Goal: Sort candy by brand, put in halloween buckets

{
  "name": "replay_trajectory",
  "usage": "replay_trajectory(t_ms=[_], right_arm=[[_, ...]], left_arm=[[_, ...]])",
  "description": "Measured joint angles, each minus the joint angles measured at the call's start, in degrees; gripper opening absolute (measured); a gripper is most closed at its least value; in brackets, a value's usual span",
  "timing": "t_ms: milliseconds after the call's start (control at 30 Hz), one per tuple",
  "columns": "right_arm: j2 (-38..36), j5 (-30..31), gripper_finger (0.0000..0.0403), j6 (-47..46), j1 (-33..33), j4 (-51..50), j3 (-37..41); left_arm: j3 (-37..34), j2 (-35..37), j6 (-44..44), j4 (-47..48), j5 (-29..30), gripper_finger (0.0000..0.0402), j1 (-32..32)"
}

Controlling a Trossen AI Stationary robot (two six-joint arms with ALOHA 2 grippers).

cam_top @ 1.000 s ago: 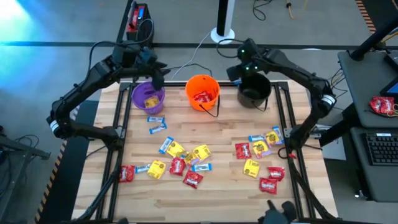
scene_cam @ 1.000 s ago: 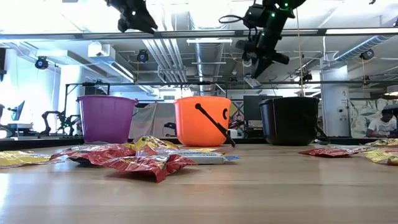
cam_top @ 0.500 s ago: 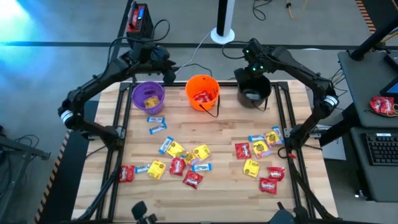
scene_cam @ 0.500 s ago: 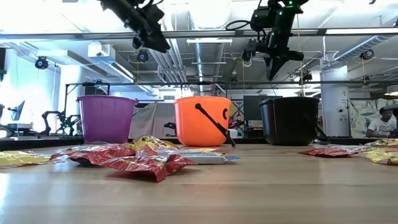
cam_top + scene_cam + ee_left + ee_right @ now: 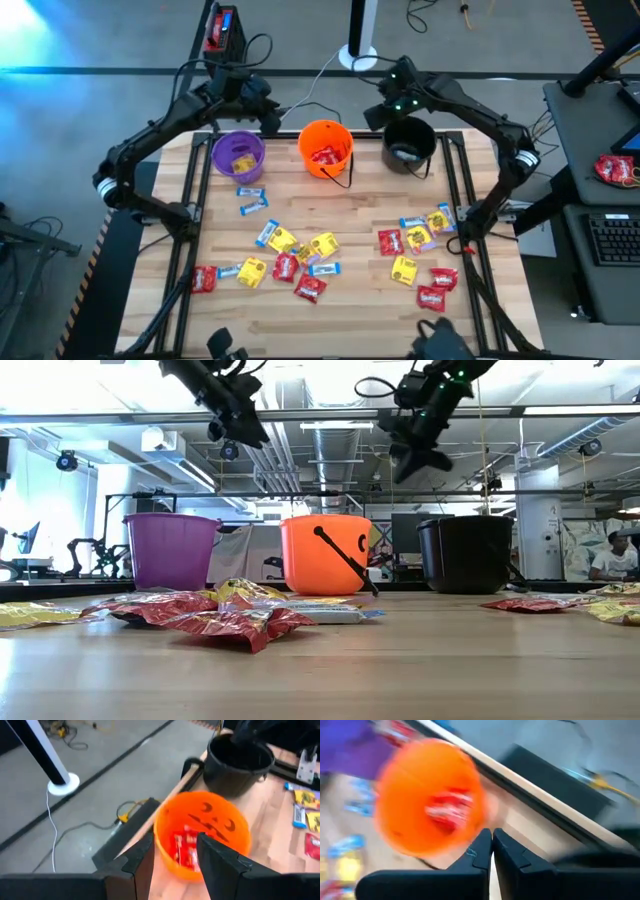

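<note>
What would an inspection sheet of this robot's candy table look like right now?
Surface: wooden table, partly bare.
Job's things: purple bucket holds yellow candy; orange bucket holds red candy; black bucket; loose candy scattered mid-table.
Clutter: nothing seen.
Grippers: left gripper open, empty, behind the purple and orange buckets; right gripper shut, empty, beside the black bucket.
Cables: white cable on the floor.
Surroundings: white post base; keyboard.

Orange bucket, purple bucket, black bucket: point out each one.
Orange bucket (image 5: 325, 165), high view, on its front wall.
Purple bucket (image 5: 168, 555), low view, on its side wall.
Black bucket (image 5: 465, 555), low view, on its side wall.
</note>
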State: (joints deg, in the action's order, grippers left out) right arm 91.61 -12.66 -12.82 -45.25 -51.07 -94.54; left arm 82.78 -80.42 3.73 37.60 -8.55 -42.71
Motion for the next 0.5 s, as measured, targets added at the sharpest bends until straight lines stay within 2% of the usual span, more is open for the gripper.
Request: replay_trajectory(t_ms=[100, 300, 500], right_arm=[[1.49, -3.86, 0.0009, -0.04, 0.04, 4.41, 0.00], [3.02, -4.03, 0.0009, 1.90, 0.09, 9.56, 0.04], [3.49, -3.84, 0.0009, 5.66, 0.11, 17.13, 0.04]], left_arm=[[0.02, 1.63, -1.78, 4.55, -2.58, 0.0132, 0.23], [0.03, 5.32, -7.84, 16.41, -16.27, 0.0126, 2.48], [0.09, 8.10, -10.76, 28.79, -17.36, 0.0115, 9.22]])
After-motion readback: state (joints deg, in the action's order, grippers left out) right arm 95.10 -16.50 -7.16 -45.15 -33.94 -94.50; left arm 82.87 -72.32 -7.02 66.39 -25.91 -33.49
